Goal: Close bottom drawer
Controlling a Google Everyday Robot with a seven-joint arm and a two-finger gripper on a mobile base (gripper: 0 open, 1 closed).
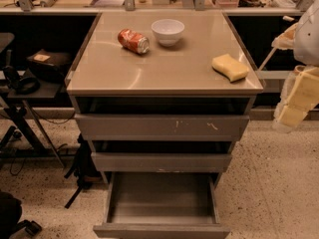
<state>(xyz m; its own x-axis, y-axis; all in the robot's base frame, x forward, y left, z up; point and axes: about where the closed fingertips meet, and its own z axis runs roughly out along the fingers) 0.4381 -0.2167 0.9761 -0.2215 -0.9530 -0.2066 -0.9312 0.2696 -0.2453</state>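
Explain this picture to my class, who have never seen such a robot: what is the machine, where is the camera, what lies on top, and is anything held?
One camera looks down on a cabinet from the front. The pale shape at the right edge is the robot arm's gripper, beside the cabinet, touching nothing; nothing visibly held. On its top lie a red can on its side, a white bowl and a yellow sponge. The bottom drawer is pulled far out, its tray bare.
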